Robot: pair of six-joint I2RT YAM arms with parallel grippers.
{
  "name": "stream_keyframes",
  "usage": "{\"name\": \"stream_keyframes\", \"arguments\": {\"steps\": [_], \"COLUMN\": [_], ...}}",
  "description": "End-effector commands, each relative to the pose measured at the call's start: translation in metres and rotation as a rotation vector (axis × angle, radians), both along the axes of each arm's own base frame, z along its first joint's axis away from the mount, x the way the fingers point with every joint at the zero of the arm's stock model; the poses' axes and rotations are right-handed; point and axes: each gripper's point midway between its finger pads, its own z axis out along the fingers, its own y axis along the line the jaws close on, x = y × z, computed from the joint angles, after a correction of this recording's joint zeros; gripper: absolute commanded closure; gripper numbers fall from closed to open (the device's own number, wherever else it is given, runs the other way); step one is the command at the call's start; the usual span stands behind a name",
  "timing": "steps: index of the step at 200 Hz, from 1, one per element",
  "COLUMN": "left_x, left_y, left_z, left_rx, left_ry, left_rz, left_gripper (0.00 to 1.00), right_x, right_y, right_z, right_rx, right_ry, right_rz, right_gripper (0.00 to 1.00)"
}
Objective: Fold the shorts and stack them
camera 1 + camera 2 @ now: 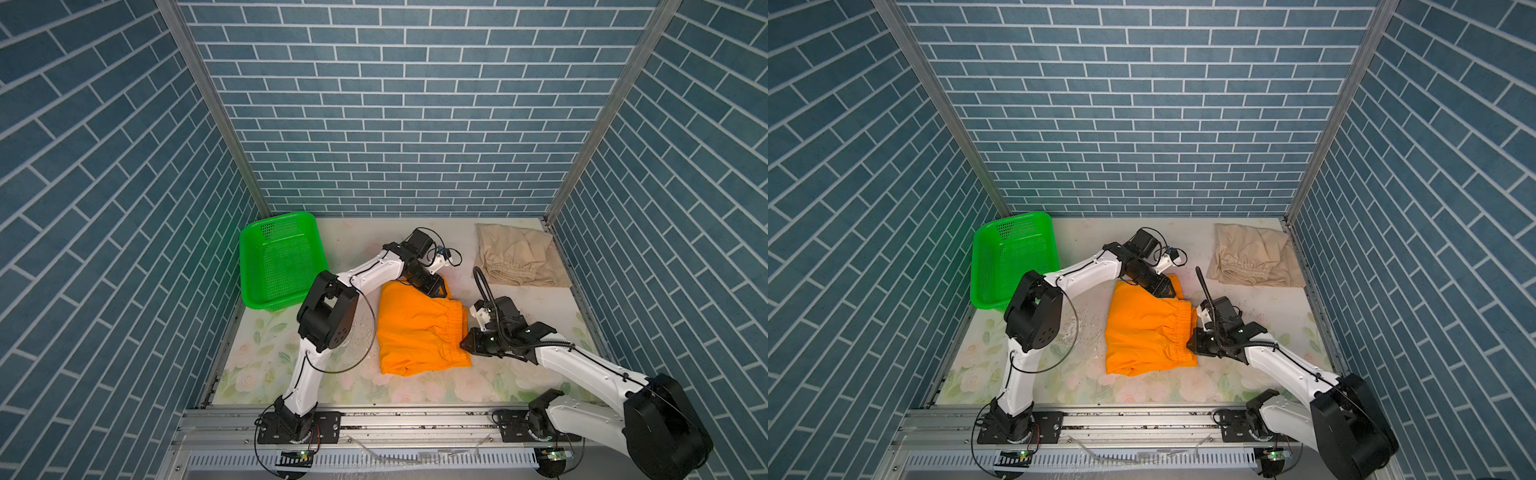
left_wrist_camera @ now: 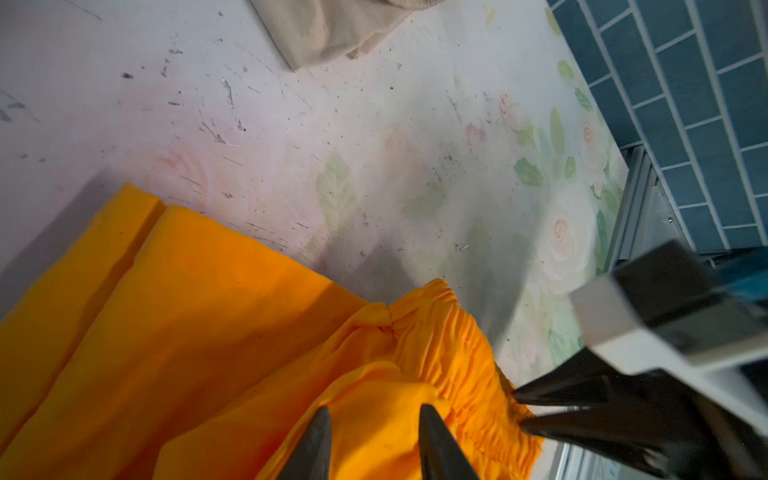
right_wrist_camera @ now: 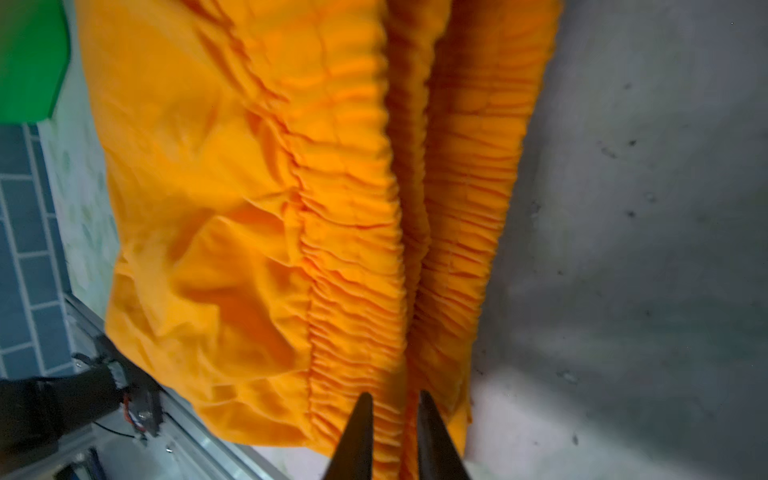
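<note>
- Left arm (image 1: 374,268): white shells, black joint housings, a thin black cable in a loose loop
- Right arm (image 1: 582,365): same colours, ribbed black hose
- Left gripper (image 2: 374,409), right gripper (image 3: 394,395): black fingers tapering to points
- Black base plates (image 1: 324,434), screwed down

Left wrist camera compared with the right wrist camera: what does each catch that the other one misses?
Only the left wrist view shows a corner of the beige shorts and the left gripper. Only the right wrist view shows the green basket. Both show the orange shorts, the right gripper at their waistband, the table and the blue brick wall.
</note>
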Motion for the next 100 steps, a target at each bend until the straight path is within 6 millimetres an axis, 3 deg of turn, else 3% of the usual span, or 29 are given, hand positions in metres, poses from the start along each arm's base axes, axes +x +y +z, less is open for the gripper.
{"name": "stream_keyframes", "arguments": {"steps": [1, 22, 36, 49, 75, 100], "left_x": [0.022, 0.034, 0.037, 0.044, 0.054, 0.051], "left_y": [-0.002, -0.002, 0.0, 0.012, 0.059, 0.119], "left_z": [-0.016, -0.012, 0.014, 0.041, 0.099, 0.115], "left_rx": [0.026, 0.049, 0.045, 0.069, 0.114, 0.189], "left_ry": [-0.039, -0.052, -0.09, -0.157, -0.275, -0.325], "left_rz": [0.032, 0.052, 0.062, 0.117, 0.288, 0.487], "left_gripper": [0.62, 0.45, 0.21, 0.01, 0.0, 0.0], "right_x": [0.003, 0.007, 0.016, 0.039, 0.108, 0.181], "right_y": [-0.013, -0.015, -0.022, -0.034, -0.074, -0.108], "right_z": [0.029, 0.044, 0.05, 0.06, 0.069, 0.076], "right_rx": [-0.059, -0.045, -0.077, -0.146, -0.304, -0.357], "right_ry": [-0.065, -0.104, -0.139, -0.208, -0.254, -0.274], "right_rz": [-0.01, -0.034, -0.044, -0.066, -0.149, -0.228], "right_gripper": [0.62, 0.47, 0.39, 0.32, 0.27, 0.26]}}
